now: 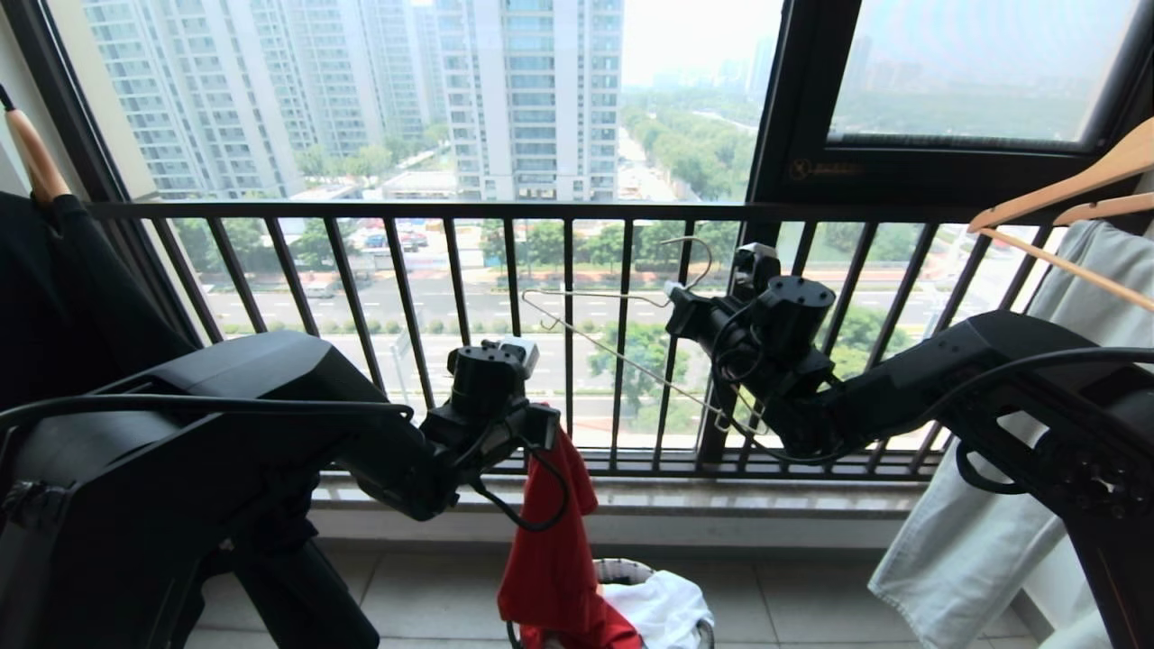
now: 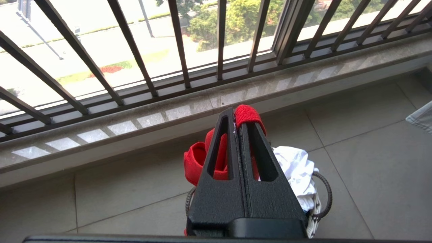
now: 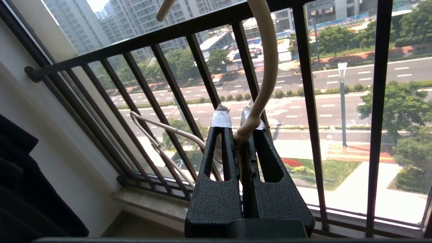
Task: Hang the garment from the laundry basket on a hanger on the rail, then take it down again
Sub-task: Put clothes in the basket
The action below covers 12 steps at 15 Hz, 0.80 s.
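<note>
While left gripper [image 2: 236, 121] clamped one red shirt [image 1: 550, 559] above one basket [image 2: 320, 199], right gripper [image 3: 238, 118] pinched one wire hanger [image 1: 613, 347] midair.

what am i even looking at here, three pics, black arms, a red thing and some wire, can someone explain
It is a two-armed robot on a balcony. The wide picture comes from a camera on its head; the other two sit on its wrists, looking along the fingers. The left end effector is shut on a red garment, lifted partly out of a small laundry basket on the tiled floor; something white also lies in the basket. The right end effector is shut on the neck of a thin wire hanger, held before the dark railing. Wooden hangers with pale trousers hang at right.
</note>
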Tool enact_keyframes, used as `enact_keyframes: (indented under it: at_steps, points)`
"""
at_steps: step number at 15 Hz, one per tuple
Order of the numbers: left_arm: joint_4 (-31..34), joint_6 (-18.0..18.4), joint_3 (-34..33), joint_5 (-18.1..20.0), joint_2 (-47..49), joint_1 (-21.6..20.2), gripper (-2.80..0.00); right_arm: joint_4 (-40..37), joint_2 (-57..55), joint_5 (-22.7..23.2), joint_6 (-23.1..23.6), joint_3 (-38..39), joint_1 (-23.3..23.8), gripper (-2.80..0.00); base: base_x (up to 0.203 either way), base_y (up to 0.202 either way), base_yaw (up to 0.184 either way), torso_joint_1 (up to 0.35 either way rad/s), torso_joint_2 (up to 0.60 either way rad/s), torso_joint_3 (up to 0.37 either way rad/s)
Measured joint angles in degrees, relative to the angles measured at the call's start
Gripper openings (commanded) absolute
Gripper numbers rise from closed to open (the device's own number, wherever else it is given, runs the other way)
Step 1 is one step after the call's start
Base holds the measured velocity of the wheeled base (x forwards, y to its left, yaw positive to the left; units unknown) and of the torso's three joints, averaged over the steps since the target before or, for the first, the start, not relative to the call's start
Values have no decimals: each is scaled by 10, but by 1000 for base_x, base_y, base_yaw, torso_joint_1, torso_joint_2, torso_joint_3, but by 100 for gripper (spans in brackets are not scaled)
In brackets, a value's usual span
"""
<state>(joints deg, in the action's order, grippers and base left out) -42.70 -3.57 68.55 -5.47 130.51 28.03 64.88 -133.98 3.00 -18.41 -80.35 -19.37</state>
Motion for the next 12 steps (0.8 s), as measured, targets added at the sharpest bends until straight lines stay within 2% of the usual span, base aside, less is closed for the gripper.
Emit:
enact_keyframes:
  at_steps: [3,5,9,10,12]
  points:
    - [0,2,0,0,1,1,-280,-21,29,0,69,14,39,-280,0,0,0,0,0,0]
    - [0,-1,2,-7,2,13,-280,-63,55,-1,106,16,58,-280,0,0,0,0,0,0]
    - [-11,9,22,-44,44,48,-280,-113,109,-2,110,19,96,-280,0,0,0,0,0,0]
    - [-10,27,28,-48,56,59,-280,-120,119,-2,111,19,101,-280,0,0,0,0,0,0]
    - [37,73,39,-53,71,72,-280,-134,140,0,111,19,107,-280,0,0,0,0,0,0]
